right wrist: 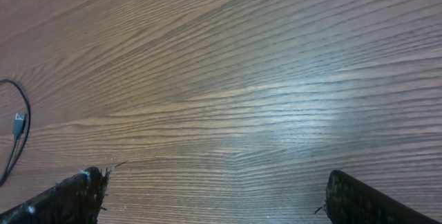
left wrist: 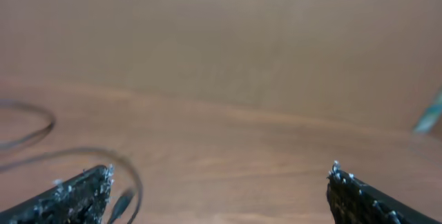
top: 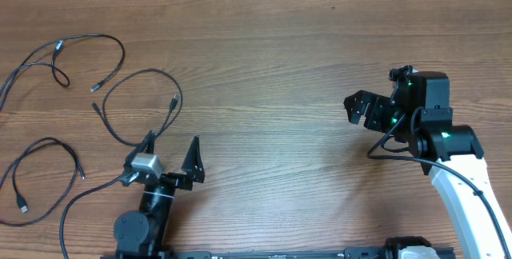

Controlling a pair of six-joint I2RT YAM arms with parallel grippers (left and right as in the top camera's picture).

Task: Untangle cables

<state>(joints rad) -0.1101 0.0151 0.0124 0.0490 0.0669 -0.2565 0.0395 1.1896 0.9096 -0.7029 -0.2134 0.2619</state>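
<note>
Three thin black cables lie apart on the left of the wooden table in the overhead view. One (top: 120, 51) curves at the far left, one (top: 148, 71) loops in the middle, and one (top: 48, 140) loops near the front left. My left gripper (top: 171, 149) is open and empty, with its left finger just beside the low end of the middle loop. That cable and a plug show blurred in the left wrist view (left wrist: 131, 186), between the spread fingers (left wrist: 221, 182). My right gripper (top: 362, 109) is open and empty, far to the right. Its wrist view (right wrist: 217, 189) shows bare wood and a plug end (right wrist: 18, 124) at the left edge.
The table (top: 264, 59) is brown wood grain. A thicker black wire (top: 88, 199) runs from the left arm's gripper toward the front edge. The right arm's white link (top: 468, 187) reaches in from the front right corner.
</note>
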